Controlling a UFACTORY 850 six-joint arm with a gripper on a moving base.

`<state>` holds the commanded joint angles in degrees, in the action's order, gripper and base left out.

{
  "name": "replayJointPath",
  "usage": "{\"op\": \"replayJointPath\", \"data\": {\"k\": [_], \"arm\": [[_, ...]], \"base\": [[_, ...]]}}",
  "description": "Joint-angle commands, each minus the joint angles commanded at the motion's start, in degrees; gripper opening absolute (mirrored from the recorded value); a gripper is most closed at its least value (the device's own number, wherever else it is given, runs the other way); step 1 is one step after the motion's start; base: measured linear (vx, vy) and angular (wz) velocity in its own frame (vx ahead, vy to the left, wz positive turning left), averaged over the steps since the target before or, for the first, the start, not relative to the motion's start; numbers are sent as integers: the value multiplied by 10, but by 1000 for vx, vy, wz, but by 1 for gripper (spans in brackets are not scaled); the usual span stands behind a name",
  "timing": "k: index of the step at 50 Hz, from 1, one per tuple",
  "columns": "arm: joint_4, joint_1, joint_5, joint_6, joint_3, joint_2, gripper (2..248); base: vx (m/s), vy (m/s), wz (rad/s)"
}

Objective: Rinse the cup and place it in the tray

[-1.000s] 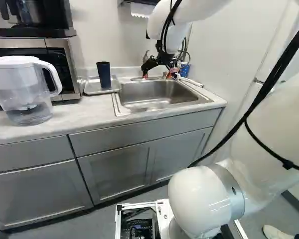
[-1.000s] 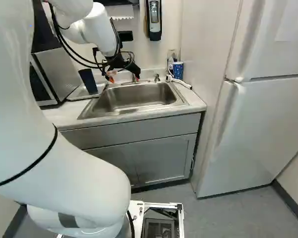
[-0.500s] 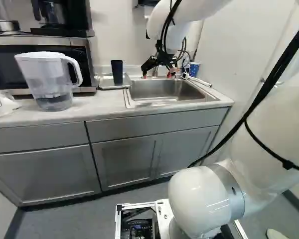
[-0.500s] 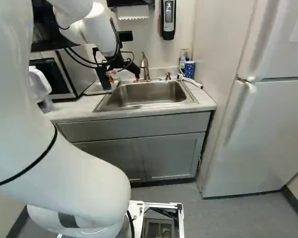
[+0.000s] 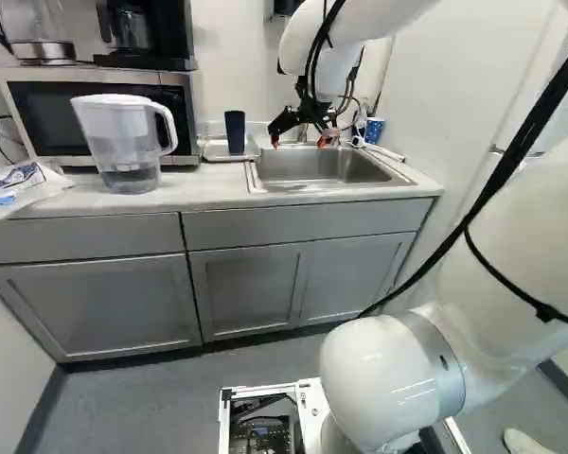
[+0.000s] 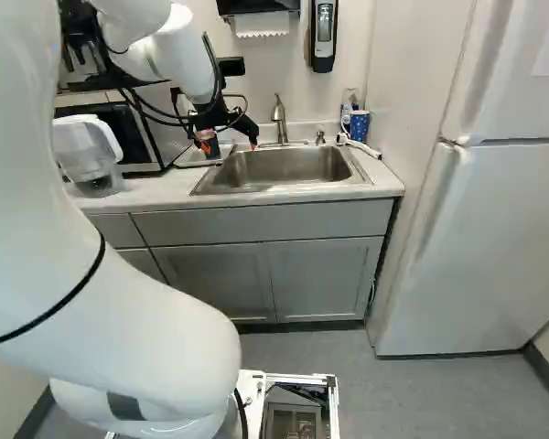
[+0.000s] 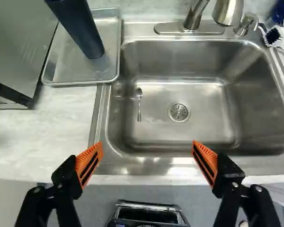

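Fingers point(image 5: 275, 140) of ours stand wide apart, their orange pads point(image 7: 97, 150) above the near edge of the sink point(image 7: 213, 113). Inside the basin we see a spoon point(image 7: 139, 97) lying beside the drain point(image 7: 179, 112). Our dark cup point(image 5: 235, 131) stands upright in the metal tray point(image 7: 73, 66), on the tabletop point(image 5: 208, 184) just beside the sink. Behind the basin we have the faucet point(image 6: 279, 117), and past its far corner a brush point(image 7: 274, 37) near a blue dotted cup point(image 6: 360, 125). Farther out, on the tray's other side, we find a clear pitcher point(image 5: 128, 142) in front of the microwave point(image 5: 43, 106), which carries a coffee maker point(image 5: 142, 33). A white fridge point(image 6: 476, 238) rises at the right of our right base view.
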<state>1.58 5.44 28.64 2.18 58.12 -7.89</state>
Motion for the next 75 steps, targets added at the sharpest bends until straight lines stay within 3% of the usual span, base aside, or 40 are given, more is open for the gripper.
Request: {"op": "replayJointPath", "data": {"k": [75], "arm": [[0,0,0,0,0,0,247]], "base": [[-110,1,24]]}}
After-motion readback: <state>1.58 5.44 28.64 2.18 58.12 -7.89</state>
